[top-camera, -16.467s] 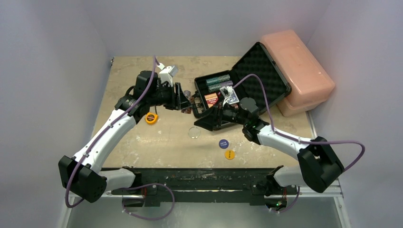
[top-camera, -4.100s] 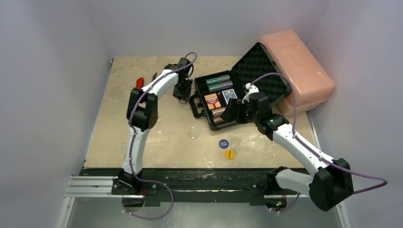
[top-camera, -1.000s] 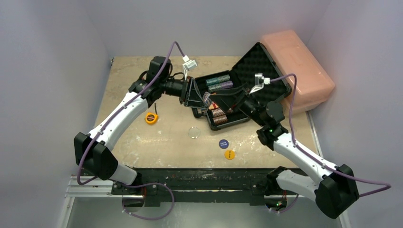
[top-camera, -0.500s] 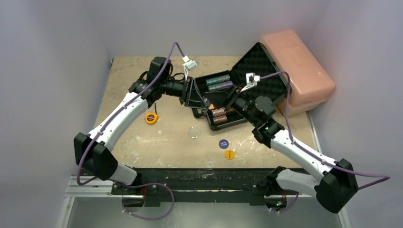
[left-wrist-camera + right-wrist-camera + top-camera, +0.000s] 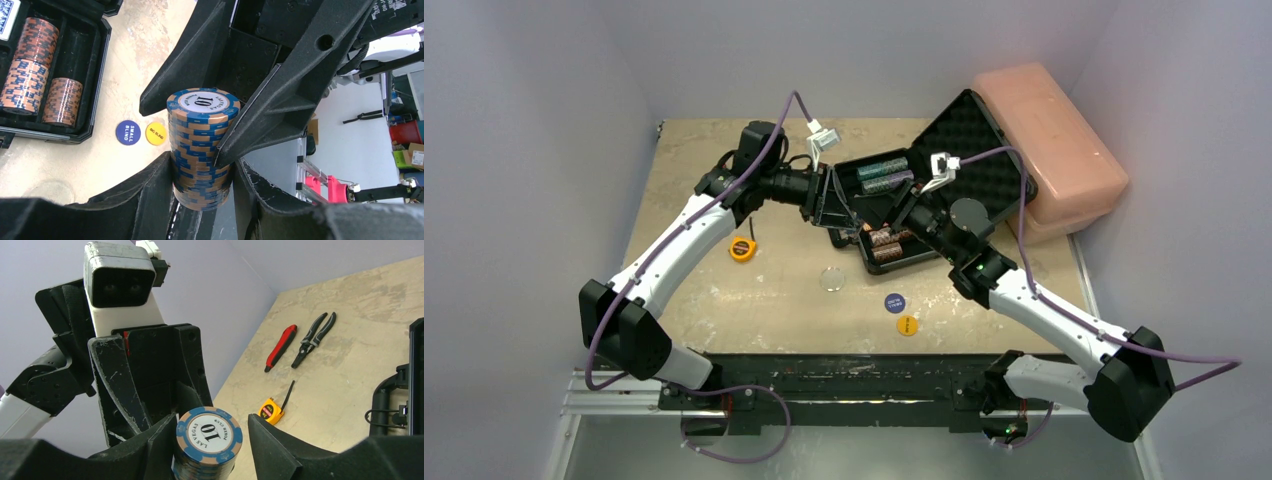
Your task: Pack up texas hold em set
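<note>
While the left gripper (image 5: pixel 202 167) clamps the tall blue-and-tan poker chip stack (image 5: pixel 201 150), I see its long axis lying crosswise to those fingers, the white 10 face turned toward the right wrist camera. The right gripper (image 5: pixel 210 426) flanks it; I cannot tell if it presses. From above, both grippers hide the stack, at the left edge of the open black foam-lined briefcase (image 5: pixel 980 140). The right wrist shows black pliers (image 5: pixel 314 339) and a yellow tape measure (image 5: pixel 271 411).

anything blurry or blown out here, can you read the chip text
Left wrist: blue chip stack sharp, its 10 legible, room behind washed out bright. Right wrist: chip lettering crisp, no glare. Top external: even light, round buttons' text too small.
</note>
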You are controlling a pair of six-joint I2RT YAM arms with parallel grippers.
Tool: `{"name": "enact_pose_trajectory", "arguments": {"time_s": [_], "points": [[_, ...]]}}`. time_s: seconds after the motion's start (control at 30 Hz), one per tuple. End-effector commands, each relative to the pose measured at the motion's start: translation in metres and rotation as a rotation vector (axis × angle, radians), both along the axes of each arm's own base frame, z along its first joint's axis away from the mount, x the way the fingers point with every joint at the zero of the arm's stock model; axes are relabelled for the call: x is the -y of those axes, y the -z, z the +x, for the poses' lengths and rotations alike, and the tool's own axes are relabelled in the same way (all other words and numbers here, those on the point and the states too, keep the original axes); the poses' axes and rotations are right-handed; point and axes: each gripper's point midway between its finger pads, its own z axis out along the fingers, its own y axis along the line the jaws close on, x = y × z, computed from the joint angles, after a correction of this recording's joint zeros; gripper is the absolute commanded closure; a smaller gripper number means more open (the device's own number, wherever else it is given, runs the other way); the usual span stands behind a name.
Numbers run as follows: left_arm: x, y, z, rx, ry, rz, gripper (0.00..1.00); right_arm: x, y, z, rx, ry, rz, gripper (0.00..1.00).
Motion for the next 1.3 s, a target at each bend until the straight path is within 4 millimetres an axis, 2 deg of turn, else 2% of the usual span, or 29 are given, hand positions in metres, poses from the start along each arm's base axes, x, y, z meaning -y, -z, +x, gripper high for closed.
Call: {"name": "enact_pose_trajectory", "arguments": {"time_s": [0.0, 0.13, 0.3, 0.43, 0.67, 0.73, 0.97, 1.13, 1.27], "points": [[0.0, -0.034, -0.008, 0.132, 0.032, -0.066, 1.0, -0.002, -0.022, 0.003, 0.021, 0.018, 0.025, 0.44], [-0.001, -0.031, -0.006, 0.134, 0.013, -0.049, 1.0, -0.007, -0.019, 0.001, 0.001, -0.004, 0.029, 0.5], [-0.003, -0.03, -0.002, 0.146, -0.017, -0.025, 1.0, -0.011, -0.018, -0.001, -0.009, -0.025, 0.033, 0.81], [-0.008, -0.024, 0.005, 0.165, -0.068, 0.019, 0.81, -0.01, -0.019, -0.001, -0.015, -0.018, 0.032, 1.0], [-0.012, -0.015, 0.012, 0.169, -0.113, 0.063, 0.33, -0.001, -0.02, 0.003, -0.028, 0.036, 0.039, 1.0], [-0.012, -0.013, 0.013, 0.165, -0.116, 0.072, 0.24, 0.004, -0.021, 0.004, -0.029, 0.06, 0.042, 1.0], [-0.018, -0.007, 0.019, 0.18, -0.158, 0.115, 0.14, 0.023, -0.021, 0.011, -0.051, 0.173, 0.028, 1.0], [-0.028, -0.008, 0.026, 0.223, -0.224, 0.152, 0.13, 0.046, -0.005, 0.023, -0.133, 0.319, -0.008, 1.0], [-0.045, -0.006, 0.038, 0.283, -0.337, 0.22, 0.13, 0.07, 0.013, 0.032, -0.224, 0.463, -0.032, 1.0]]}}
